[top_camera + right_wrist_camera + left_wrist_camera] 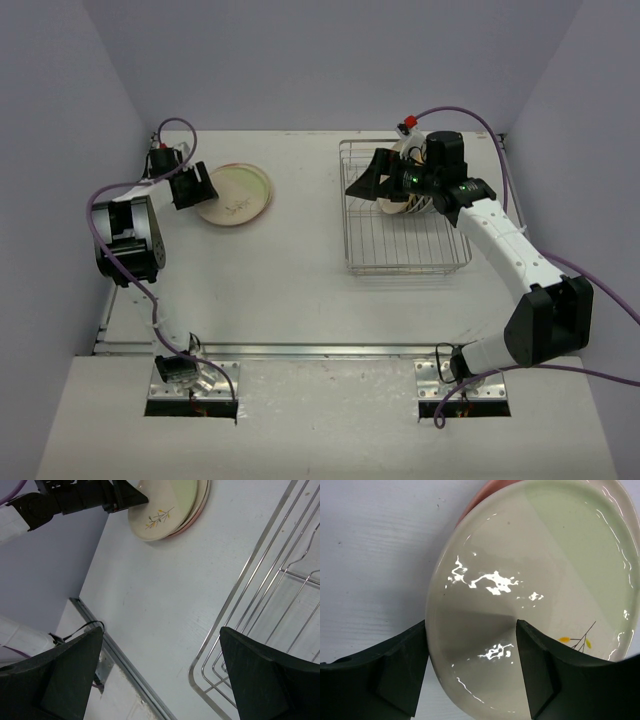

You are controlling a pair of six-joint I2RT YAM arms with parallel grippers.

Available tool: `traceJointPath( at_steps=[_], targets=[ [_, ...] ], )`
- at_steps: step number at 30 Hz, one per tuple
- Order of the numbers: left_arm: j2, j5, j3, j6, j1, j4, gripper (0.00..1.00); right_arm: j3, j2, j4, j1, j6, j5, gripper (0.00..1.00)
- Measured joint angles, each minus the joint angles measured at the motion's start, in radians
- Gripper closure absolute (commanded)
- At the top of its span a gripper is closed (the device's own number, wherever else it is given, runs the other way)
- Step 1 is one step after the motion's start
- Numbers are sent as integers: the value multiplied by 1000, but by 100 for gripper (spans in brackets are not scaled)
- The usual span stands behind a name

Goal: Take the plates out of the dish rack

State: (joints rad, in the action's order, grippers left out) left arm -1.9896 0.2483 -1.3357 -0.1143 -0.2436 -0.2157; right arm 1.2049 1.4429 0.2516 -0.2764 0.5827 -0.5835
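Observation:
Three plates lie stacked on the table at the back left: a yellowish cream plate (pixel 236 193) with a small yellow flower mark on top of another plate and a pink-rimmed plate (pixel 485 492). The stack also shows in the right wrist view (pixel 167 505). My left gripper (pixel 192 186) is open and empty, its jaws astride the cream plate's (pixel 520 565) near-left edge, just above it. The silver wire dish rack (pixel 400 250) stands at the back right with a few plates (pixel 398 207) upright at its far end, mostly hidden by my right arm. My right gripper (pixel 365 180) is wide open and empty over the rack's left side (pixel 280 580).
Purple-grey walls close in the back and both sides. A metal rail (pixel 125 660) runs along the table's near edge. Purple cables loop off both arms.

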Motion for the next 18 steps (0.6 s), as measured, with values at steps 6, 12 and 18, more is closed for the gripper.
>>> traceJointPath(
  at_steps=[6,12,18],
  targets=[
    [0,33,-13,4,1,-1,34,0,0,0,0,-5,0,1],
    [0,44,-47,5,1,-3,31,0,0,1,0,-7,0,1],
    [-14,94,-85,-13,1,18,29,0,0,4,0,-9,0,1]
  ],
)
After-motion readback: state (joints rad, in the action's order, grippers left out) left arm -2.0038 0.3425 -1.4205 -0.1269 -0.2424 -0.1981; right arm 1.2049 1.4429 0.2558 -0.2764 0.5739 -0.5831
